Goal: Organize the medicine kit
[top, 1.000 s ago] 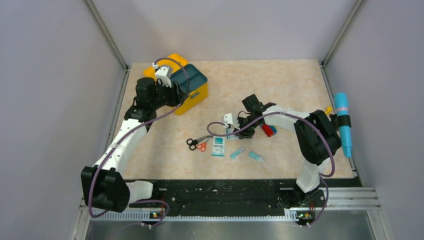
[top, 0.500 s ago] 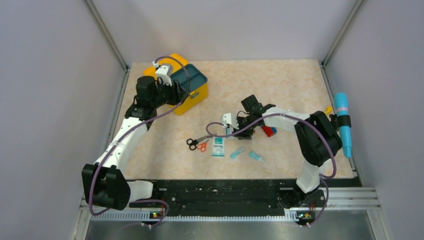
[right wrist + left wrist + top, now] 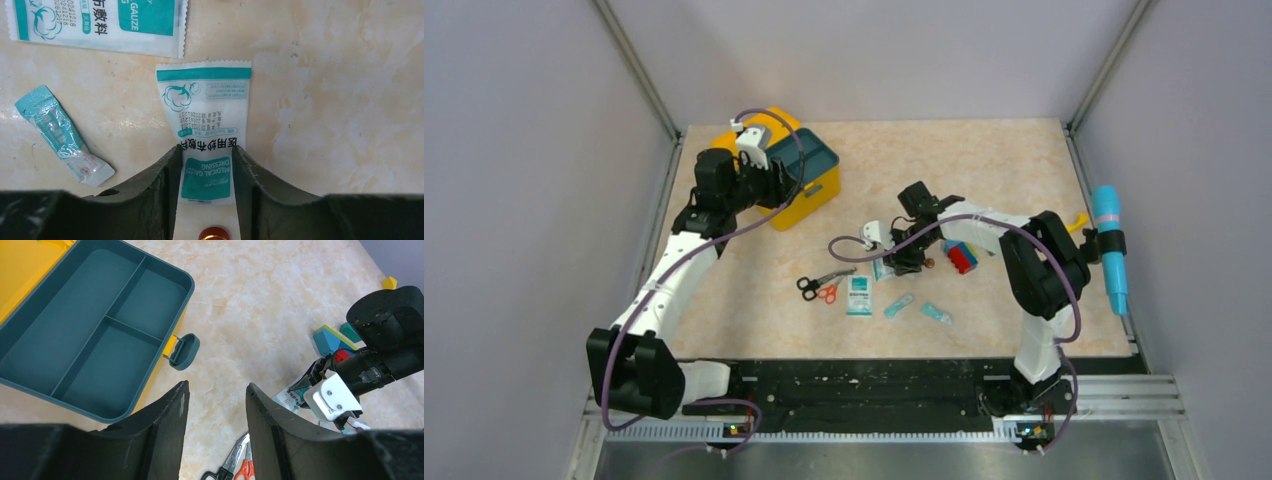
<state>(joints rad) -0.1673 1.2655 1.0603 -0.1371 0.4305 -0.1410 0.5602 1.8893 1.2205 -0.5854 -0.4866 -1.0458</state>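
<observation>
Fingers of the right pincer (image 3: 206, 150) stand partly apart, one along each side of a small gauze packet (image 3: 202, 105) that lies flat on the worktop (image 3: 340, 100). The packet is wider than the gap between them, so I cannot tell whether they pinch it or only rest over its edges. The packet's long axis runs straight out from the pincer, so the fingers would shut across its short width. Just beyond its far end lies a larger gauze packet (image 3: 100, 20), set crosswise, and a small teal sachet (image 3: 60, 132) lies apart to one side. From this pincer the medicine kit (image 3: 809, 200) lies well apart, at the far left corner of the worktop, lid open, with a dark teal tray (image 3: 100, 330) seated in it. The left pincer (image 3: 215, 390) is released, holds nothing, and hangs just beside the kit, so the left arm is by far the nearer one. A carry by the right arm would, in my judgement, run leftward and away from the bases. The overhead view gives that layout, with the scissors (image 3: 819, 288) and coloured blocks (image 3: 961, 257) near the right pincer, but partly hides the small packet beneath it. Only the left wrist view shows the tray's three compartments, one long and two short, with no items showing in them.
</observation>
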